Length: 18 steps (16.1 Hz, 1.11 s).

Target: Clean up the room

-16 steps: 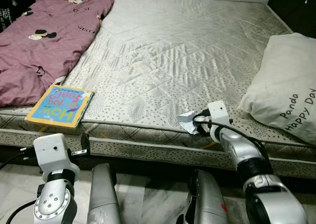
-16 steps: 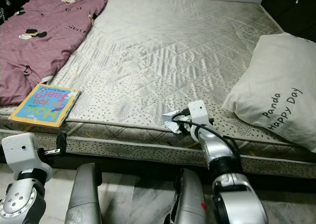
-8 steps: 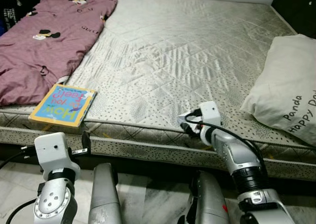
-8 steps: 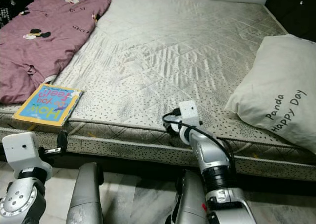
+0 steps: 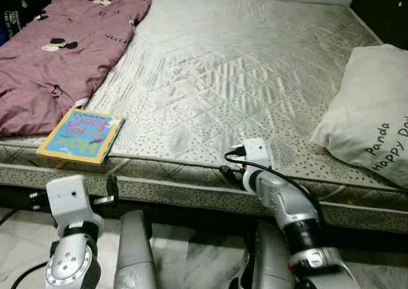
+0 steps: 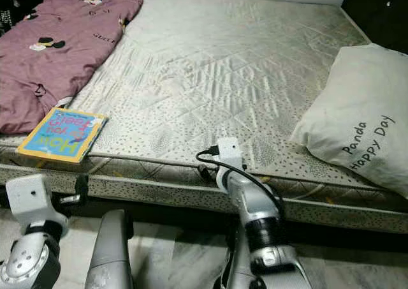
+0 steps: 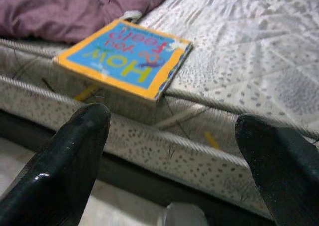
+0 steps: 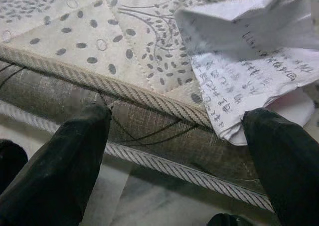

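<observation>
Right gripper (image 8: 174,151) being held wide open at mattress (image 5: 255,78) front edge, crumpled paper (image 8: 254,71) lying just beyond fingertips, overhanging rim, not gripped. Left gripper (image 7: 174,151) being kept open low beside bed, book (image 7: 127,56) seen ahead on mattress corner near purple blanket (image 5: 57,46). Risk: paper likely being nudged off edge or pinched together with piping if fingers are closed low. Compared with one second earlier, right arm being shifted leftward along edge, paper being hidden behind wrist in head views

Left end effector (image 7: 169,151) and right end effector (image 8: 174,156) both spread wide
</observation>
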Motion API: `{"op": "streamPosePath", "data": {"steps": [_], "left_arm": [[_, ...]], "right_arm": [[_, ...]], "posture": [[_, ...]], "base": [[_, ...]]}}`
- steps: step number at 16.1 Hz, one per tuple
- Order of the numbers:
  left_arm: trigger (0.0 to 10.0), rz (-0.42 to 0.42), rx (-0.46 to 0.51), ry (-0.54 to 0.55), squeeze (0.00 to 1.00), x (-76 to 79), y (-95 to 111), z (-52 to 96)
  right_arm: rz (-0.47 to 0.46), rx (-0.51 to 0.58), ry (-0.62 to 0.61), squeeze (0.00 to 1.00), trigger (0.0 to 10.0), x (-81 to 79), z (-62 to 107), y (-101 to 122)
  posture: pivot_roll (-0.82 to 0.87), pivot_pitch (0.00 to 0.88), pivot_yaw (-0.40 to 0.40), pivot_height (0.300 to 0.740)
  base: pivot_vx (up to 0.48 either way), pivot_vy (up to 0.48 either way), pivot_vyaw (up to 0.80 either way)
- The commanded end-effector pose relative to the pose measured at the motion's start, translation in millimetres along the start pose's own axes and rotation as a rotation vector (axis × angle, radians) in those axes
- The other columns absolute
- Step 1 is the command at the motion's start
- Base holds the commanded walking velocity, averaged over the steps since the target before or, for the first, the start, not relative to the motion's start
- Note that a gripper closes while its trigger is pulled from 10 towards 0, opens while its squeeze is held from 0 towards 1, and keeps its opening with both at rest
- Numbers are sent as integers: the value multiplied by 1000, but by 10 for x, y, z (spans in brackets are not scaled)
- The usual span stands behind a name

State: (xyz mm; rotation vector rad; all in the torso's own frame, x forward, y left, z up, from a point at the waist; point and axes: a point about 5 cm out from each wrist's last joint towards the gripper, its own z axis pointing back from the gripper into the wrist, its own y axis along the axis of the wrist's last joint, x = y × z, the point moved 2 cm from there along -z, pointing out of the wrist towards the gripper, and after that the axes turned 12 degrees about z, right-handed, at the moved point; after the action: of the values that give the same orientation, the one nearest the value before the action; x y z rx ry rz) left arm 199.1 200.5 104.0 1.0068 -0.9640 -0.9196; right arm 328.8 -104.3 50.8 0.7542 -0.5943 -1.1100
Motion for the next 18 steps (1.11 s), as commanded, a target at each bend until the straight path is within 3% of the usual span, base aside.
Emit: {"op": "streamPosePath", "data": {"steps": [1, 10, 18], "left_arm": [[10000, 7, 10, -10, 0, 26, 44, 22], [10000, 5, 3, 1, 0, 15, 37, 31], [10000, 0, -12, 1, 0, 4, 28, 106]], "right_arm": [[-5, 19, -25, 0, 10000, 41, -10, 67], [-8, 47, -187, 0, 10000, 231, -126, 219], [-14, 27, -221, 0, 10000, -31, -284, 163]], "posture": [[168, 40, -60, 517], [173, 44, -63, 517], [201, 64, -53, 517]], "base": [[0, 0, 0], [0, 0, 0], [0, 0, 0]]}}
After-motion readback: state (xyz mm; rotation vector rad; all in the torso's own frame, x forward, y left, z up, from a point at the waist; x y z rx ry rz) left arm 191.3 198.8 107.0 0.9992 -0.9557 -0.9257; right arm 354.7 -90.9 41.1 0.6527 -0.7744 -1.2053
